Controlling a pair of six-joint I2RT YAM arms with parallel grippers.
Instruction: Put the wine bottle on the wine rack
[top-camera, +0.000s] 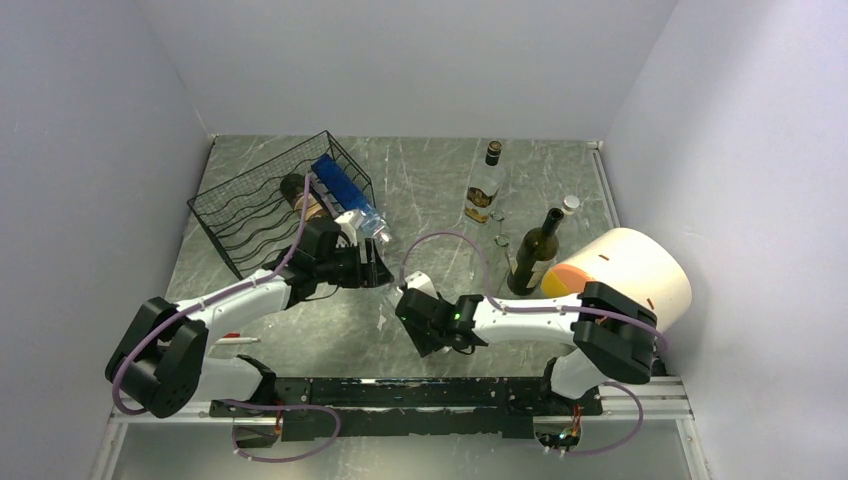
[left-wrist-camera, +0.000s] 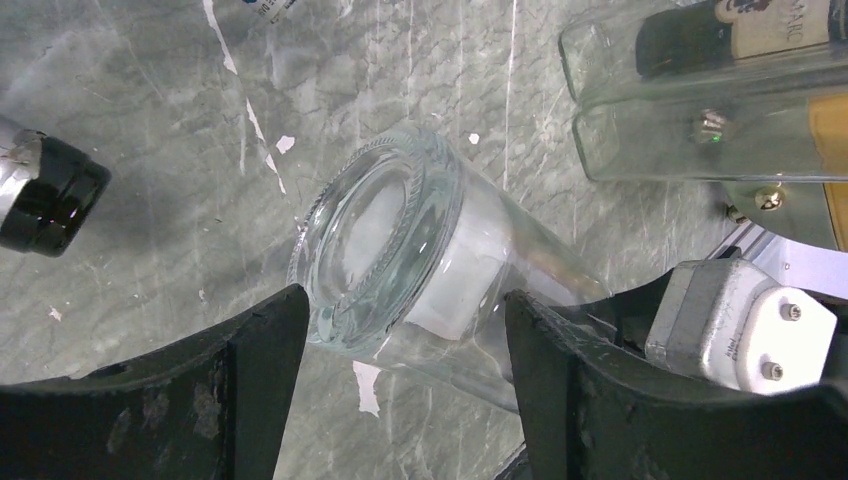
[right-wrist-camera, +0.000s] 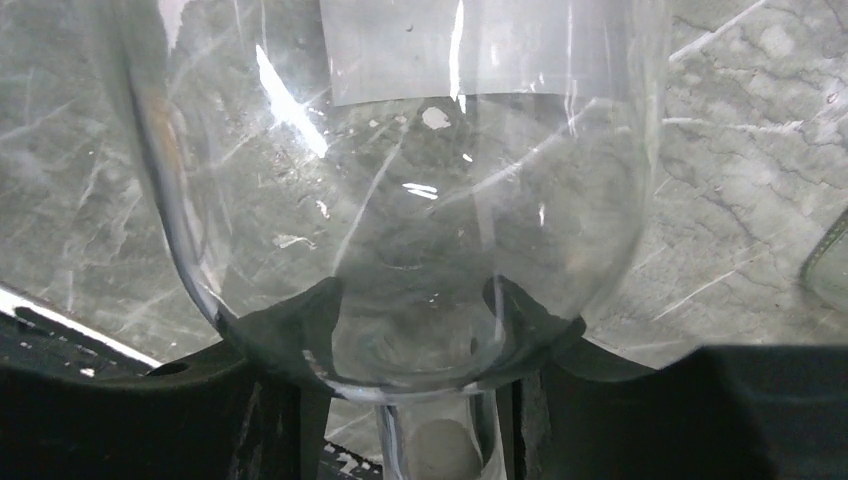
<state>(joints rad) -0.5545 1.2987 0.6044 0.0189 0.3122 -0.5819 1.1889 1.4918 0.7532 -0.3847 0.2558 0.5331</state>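
wine bottle (left-wrist-camera: 380, 240): clear glass, likely heavy, slick, breakable; best gripped on the body. left pincer (left-wrist-camera: 405, 300) clamps its base end, right pincer (right-wrist-camera: 415, 290) sits slack round the neck.

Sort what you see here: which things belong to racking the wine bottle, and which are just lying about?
Job in hand:
clear glass wine bottle
black wire wine rack

Lying about:
dark green glass bottle
clear yellow-labelled bottle with dark cap
big white cylinder with orange end
blue-labelled bottle, already lying on the rack
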